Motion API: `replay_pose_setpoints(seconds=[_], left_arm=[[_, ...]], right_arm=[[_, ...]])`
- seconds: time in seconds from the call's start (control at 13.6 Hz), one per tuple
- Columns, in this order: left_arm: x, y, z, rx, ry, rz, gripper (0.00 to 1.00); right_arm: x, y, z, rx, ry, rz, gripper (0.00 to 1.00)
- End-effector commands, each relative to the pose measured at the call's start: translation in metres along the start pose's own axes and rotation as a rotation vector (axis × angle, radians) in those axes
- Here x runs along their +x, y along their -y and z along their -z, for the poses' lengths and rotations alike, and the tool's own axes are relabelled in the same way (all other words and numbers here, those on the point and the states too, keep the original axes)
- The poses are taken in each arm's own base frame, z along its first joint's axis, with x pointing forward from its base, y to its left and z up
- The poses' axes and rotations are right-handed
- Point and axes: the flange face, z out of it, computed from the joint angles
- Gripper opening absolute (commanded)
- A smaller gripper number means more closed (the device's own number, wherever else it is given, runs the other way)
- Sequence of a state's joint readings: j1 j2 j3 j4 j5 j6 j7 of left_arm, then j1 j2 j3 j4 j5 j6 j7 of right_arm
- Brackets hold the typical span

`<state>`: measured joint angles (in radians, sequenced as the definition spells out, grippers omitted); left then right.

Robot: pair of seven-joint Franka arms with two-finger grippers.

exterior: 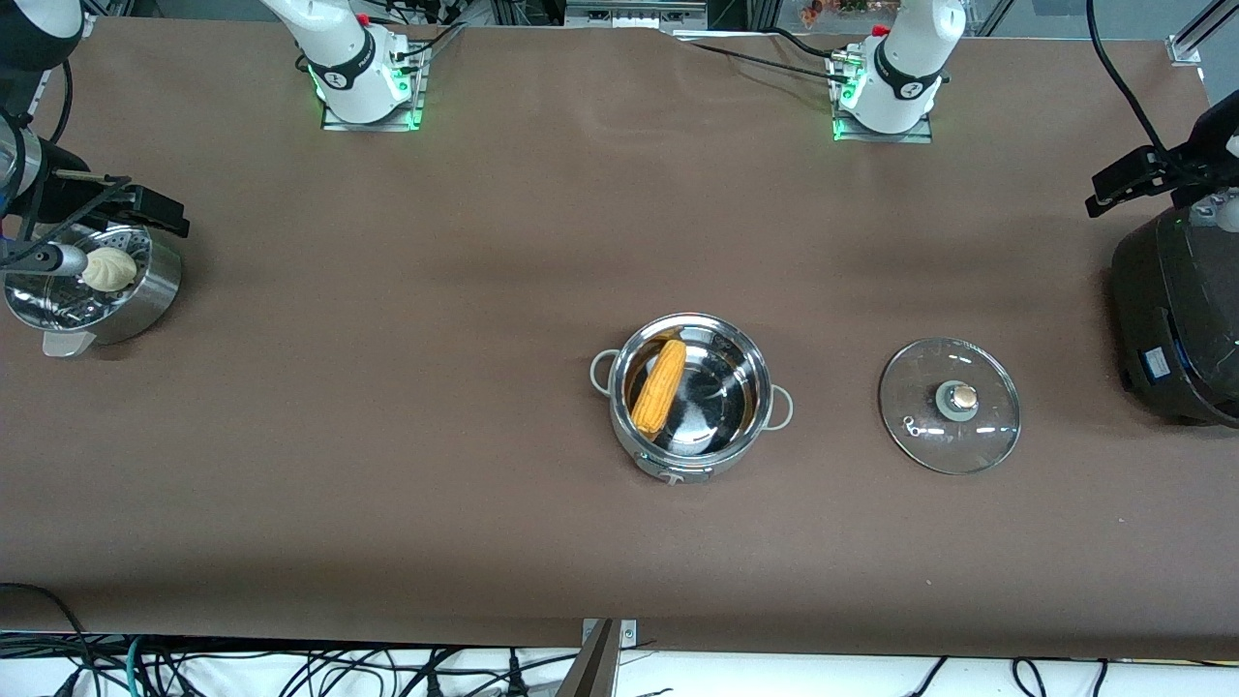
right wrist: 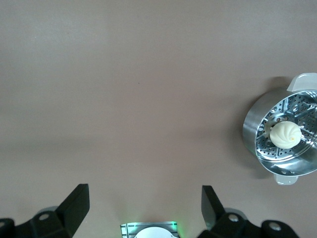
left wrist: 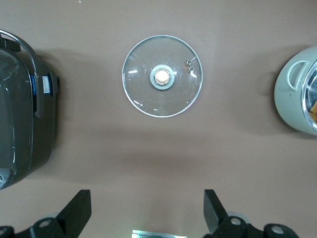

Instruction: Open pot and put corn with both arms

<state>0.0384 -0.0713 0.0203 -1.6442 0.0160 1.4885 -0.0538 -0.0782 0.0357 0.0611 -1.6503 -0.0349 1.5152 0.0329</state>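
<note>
The steel pot (exterior: 740,431) stands open in the middle of the table. The corn (exterior: 659,386) lies inside it, leaning against the wall at the right arm's side. The glass lid (exterior: 950,406) with its tan knob lies flat on the table beside the pot, toward the left arm's end. In the left wrist view the lid (left wrist: 162,76) is in the middle and the pot (left wrist: 296,94) at the edge. My left gripper (left wrist: 147,208) is open and empty, high over the table near the lid. My right gripper (right wrist: 145,206) is open and empty, high over bare table near its base.
A steel steamer pot (exterior: 145,290) with a white bun (exterior: 108,268) stands at the right arm's end and also shows in the right wrist view (right wrist: 252,131). A large black cooker (exterior: 1176,319) stands at the left arm's end and also shows in the left wrist view (left wrist: 20,114).
</note>
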Motion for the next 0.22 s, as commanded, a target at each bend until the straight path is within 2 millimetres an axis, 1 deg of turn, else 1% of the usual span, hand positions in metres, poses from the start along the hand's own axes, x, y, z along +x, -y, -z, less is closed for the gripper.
replay_pose_setpoints(seconds=[0.0,0.15], left_arm=[[0.0014,-0.004,0.0065,-0.011,0.004,0.002,1.0],[0.0014,-0.004,0.0065,-0.011,0.004,0.003,1.0]], right_arm=[[0.0037,-0.0006,0.0104,0.015,-0.019,0.016,1.0],[0.0049,-0.0033,0.0096,0.015,-0.018,0.012,1.0]])
